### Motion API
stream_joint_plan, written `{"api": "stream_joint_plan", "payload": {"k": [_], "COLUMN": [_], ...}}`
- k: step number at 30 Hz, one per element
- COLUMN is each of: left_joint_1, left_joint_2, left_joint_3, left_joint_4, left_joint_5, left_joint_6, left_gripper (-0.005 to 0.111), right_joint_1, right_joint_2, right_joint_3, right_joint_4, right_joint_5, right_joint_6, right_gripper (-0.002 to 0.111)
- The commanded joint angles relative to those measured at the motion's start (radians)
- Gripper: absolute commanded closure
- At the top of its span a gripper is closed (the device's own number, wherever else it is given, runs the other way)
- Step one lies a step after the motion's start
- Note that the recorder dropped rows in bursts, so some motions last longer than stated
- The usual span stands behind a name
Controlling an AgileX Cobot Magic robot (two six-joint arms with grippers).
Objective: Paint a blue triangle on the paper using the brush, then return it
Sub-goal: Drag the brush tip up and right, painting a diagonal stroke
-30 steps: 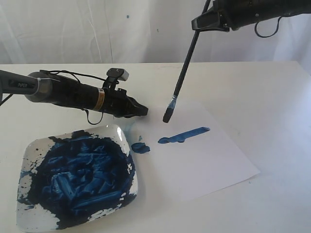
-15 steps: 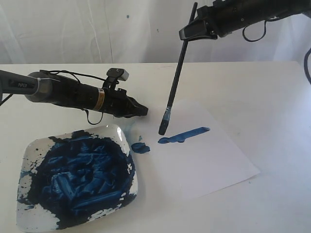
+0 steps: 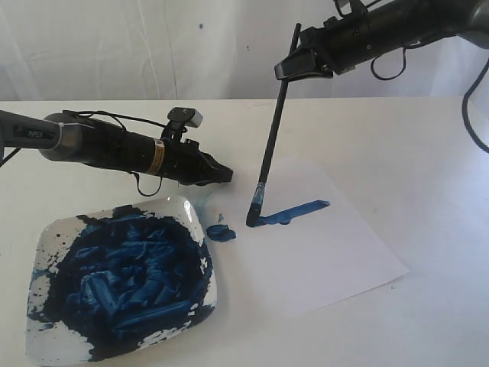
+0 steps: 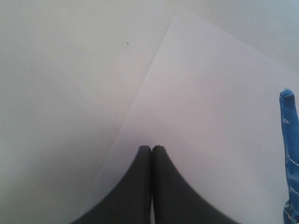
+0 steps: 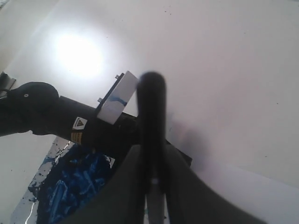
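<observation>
The white paper (image 3: 313,237) lies right of centre on the table. No blue triangle is in view; a single slanted blue stroke (image 3: 294,212) marks the sheet. My right gripper (image 3: 294,65) hangs high, shut on the black handle of the brush (image 3: 271,141). The brush slants down and its dark tip (image 3: 252,219) touches the paper at the stroke's left end. The right wrist view shows the handle (image 5: 152,116) between the fingers. My left gripper (image 3: 225,174) is shut and empty, low at the paper's left corner (image 4: 210,116). The stroke (image 4: 290,140) shows in the left wrist view.
A square white plate (image 3: 53,229) smeared with thick blue paint sits at the front left. A small round blue blob (image 3: 221,232) lies on the table between plate and paper. The left arm (image 3: 114,149) stretches low across the left side. A white curtain hangs behind.
The right gripper has moved left and down. The brush tip, which hung above the paper, now rests on the stroke's left end. The left arm has not moved.
</observation>
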Motion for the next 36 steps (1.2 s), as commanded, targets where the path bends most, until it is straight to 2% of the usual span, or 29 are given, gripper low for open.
{"api": "stream_joint_plan", "payload": {"k": [1, 11, 36], "left_joint_1": [-0.002, -0.002, -0.002], "left_joint_2": [-0.005, -0.005, -0.005], "left_joint_3": [0.0, 0.0, 0.0], "left_joint_4": [0.006, 0.006, 0.006], "left_joint_5": [0.005, 0.005, 0.005], "left_joint_6": [0.001, 0.001, 0.001], "left_gripper": [0.107, 0.107, 0.107], "right_joint_1": [0.0, 0.0, 0.0], "right_joint_2": [-0.003, -0.001, -0.001], "right_joint_3": [0.001, 0.001, 0.001], "right_joint_4": [-0.028, -0.031, -0.029], "right_joint_5": [0.005, 0.005, -0.162], "right_joint_6": [0.0, -0.026, -0.116], "right_gripper": [0.108, 0.108, 0.108]}}
